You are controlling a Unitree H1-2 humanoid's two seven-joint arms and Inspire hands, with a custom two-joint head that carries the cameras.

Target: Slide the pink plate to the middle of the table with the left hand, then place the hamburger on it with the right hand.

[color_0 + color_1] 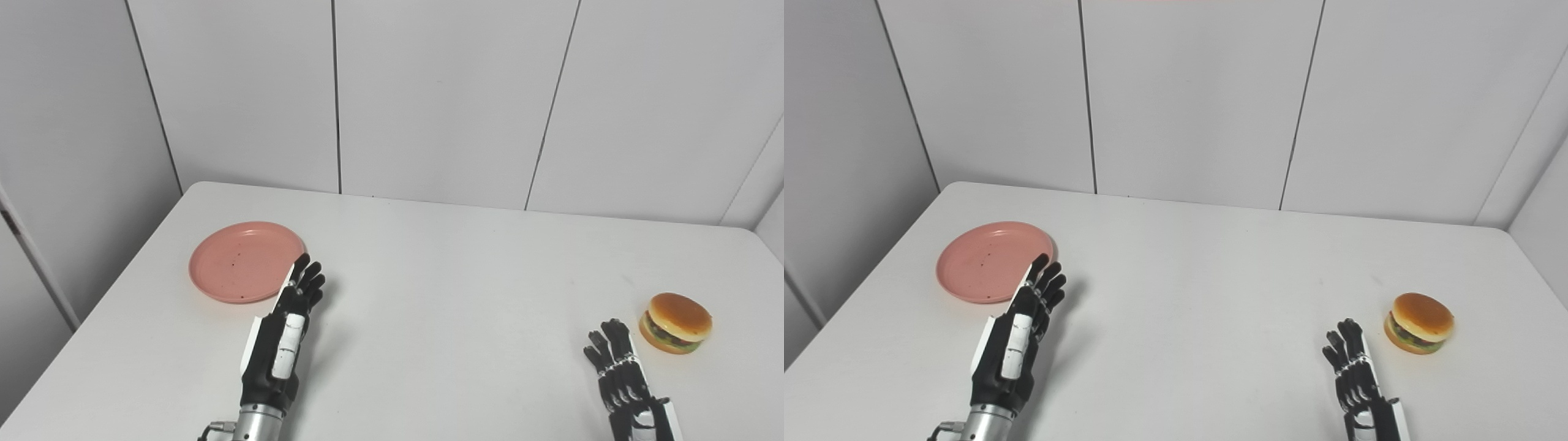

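— What does the room look like?

— A white surface (429,275) with pale wall panels (441,92) behind its far edge and along both sides.

— And the things on it?

— The pink plate (242,260) lies toward the far left corner. The hamburger (675,322) sits near the right edge.

— The left robot hand (294,306)?

— Fingers straight and slightly apart, holding nothing, its tips at the plate's right rim; I cannot tell if they touch.

— The right robot hand (621,373)?

— Open and empty too, just beside the hamburger, apart from it. Its wrist is cut off by the near edge.
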